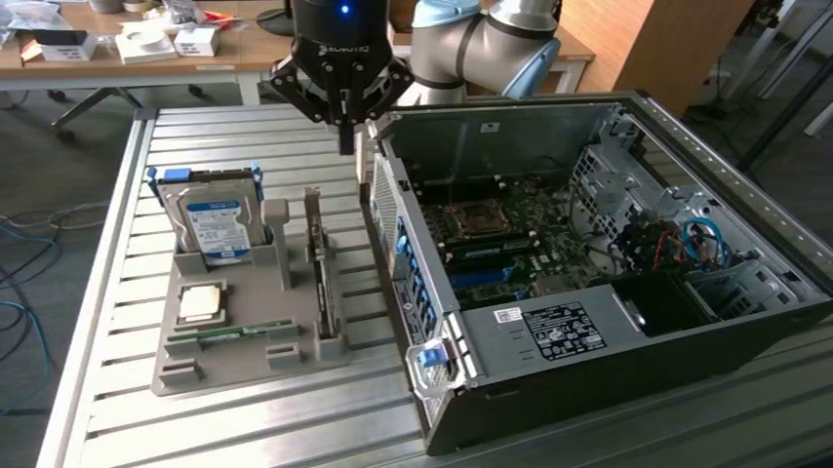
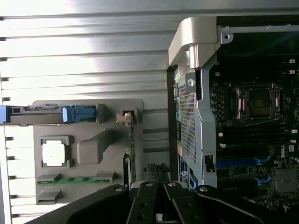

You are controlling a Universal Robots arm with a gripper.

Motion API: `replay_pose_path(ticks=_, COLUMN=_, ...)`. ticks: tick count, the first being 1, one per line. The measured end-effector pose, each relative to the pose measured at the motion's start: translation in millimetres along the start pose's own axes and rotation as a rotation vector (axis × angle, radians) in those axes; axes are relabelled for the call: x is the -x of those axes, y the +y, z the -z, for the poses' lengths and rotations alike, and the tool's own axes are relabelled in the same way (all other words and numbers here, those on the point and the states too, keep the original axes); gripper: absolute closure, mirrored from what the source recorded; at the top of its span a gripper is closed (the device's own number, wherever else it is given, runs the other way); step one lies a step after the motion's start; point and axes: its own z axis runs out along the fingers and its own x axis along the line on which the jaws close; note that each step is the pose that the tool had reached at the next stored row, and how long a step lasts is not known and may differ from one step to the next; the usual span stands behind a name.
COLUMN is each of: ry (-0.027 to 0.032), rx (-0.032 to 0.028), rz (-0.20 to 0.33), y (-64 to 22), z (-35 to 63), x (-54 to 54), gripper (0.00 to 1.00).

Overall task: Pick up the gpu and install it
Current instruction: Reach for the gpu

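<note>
The gpu (image 1: 319, 278) is a thin green card standing on edge in a slot of the grey holder (image 1: 248, 356), its pale bracket end (image 1: 312, 210) pointing up. In the wrist view the gpu (image 2: 131, 154) shows edge-on beside the holder's (image 2: 88, 121) pale clip. My gripper (image 1: 349, 144) hangs shut above the slatted table, between the holder and the rear wall of the open computer case (image 1: 430, 322), higher than the card and a little beyond its bracket end. Nothing is between its fingers. The wrist view has the gripper (image 2: 158, 175) over the gap between card and case.
The holder also carries a hard drive in a blue frame (image 1: 215, 219), a square processor (image 1: 199, 302) and a narrow green memory strip (image 1: 234, 331). The case lies open with its motherboard (image 1: 501, 234) exposed. A cluttered desk (image 1: 143, 54) stands behind the metal table.
</note>
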Motion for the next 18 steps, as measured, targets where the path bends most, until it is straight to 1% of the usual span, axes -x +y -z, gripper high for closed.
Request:
replay_pose_path(ticks=4, ry=0.0, rx=0.0, rz=0.0, y=-5.6, z=0.2, x=0.5, gripper=0.89)
replay_pose_path(ticks=9, ry=-0.0001, rx=0.0, rz=0.0, y=-15.9, z=0.7, x=0.7, gripper=0.89)
replay_pose_path(ticks=18, ry=-0.002, rx=0.0001, rz=0.0, y=-34.5, z=1.7, x=-4.2, gripper=0.89)
